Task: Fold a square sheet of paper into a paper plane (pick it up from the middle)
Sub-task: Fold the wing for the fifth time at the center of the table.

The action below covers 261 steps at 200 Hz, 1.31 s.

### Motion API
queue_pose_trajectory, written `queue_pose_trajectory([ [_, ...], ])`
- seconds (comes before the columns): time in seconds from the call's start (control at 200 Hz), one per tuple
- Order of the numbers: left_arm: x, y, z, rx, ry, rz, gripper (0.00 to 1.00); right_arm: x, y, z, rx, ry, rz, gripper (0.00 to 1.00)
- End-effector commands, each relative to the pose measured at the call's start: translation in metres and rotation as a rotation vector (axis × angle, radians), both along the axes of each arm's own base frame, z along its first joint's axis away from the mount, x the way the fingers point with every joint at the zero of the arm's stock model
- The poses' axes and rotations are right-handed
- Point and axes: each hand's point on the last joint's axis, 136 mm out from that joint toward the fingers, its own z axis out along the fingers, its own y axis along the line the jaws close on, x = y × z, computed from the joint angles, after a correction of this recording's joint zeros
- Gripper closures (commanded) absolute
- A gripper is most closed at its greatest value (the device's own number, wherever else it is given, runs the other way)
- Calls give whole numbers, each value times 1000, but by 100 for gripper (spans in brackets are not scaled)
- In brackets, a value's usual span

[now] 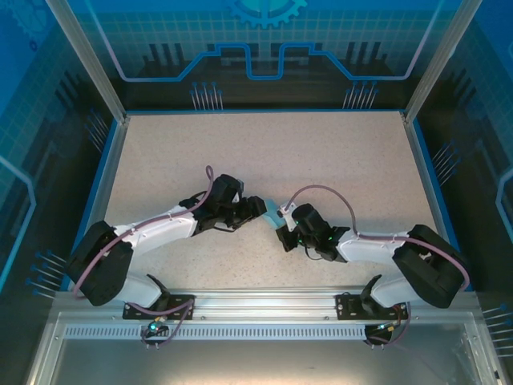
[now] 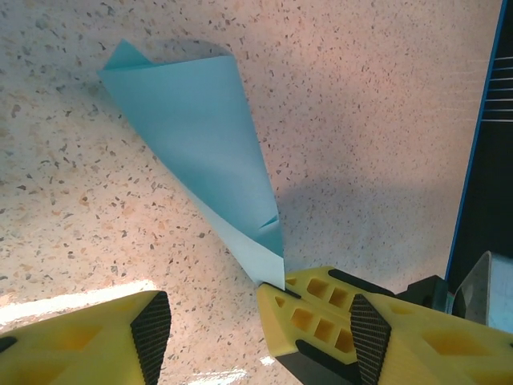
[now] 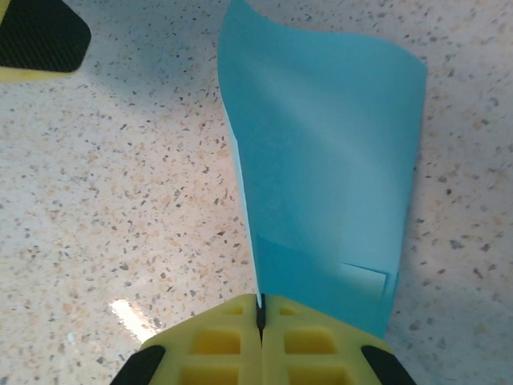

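Note:
The paper plane (image 2: 200,136), light-blue paper folded into a narrow pointed wedge, stands on edge just above the speckled table. My right gripper (image 3: 260,317) is shut on its lower edge, and the paper (image 3: 329,160) rises away from the pinched fingers. My left gripper (image 2: 260,337) is open. Its two yellow fingers stand on either side of the right gripper's fingertips (image 2: 309,317) and touch no paper. From above, the left gripper (image 1: 261,207) and right gripper (image 1: 282,231) meet at the table's near centre, with the paper (image 1: 275,216) between them.
The speckled beige table (image 1: 264,152) stretches out behind and to both sides of the grippers. A blue raised rim (image 1: 433,184) and glass walls bound it. The left gripper's black pad (image 3: 40,36) sits at the top left of the right wrist view.

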Motion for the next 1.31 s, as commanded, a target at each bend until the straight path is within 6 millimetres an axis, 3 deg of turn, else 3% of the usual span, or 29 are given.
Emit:
queue_pose_trajectory([
  [0.0, -5, 7, -10, 25, 13, 9, 36, -4, 5, -2, 102, 102, -11, 100],
  [0.28, -3, -3, -6, -12, -8, -27, 44, 7, -1, 9, 299, 261, -75, 100],
  [0.655, 9, -40, -9, -118, 4, -125, 57, 14, -12, -8, 414, 468, -164, 100],
  [1.025, 26, -70, -15, -138, -21, -165, 58, 22, -19, -2, 498, 534, -215, 100],
  [1.3, 42, -78, -30, -120, -26, -149, 60, 22, -20, -1, 490, 534, -221, 97],
])
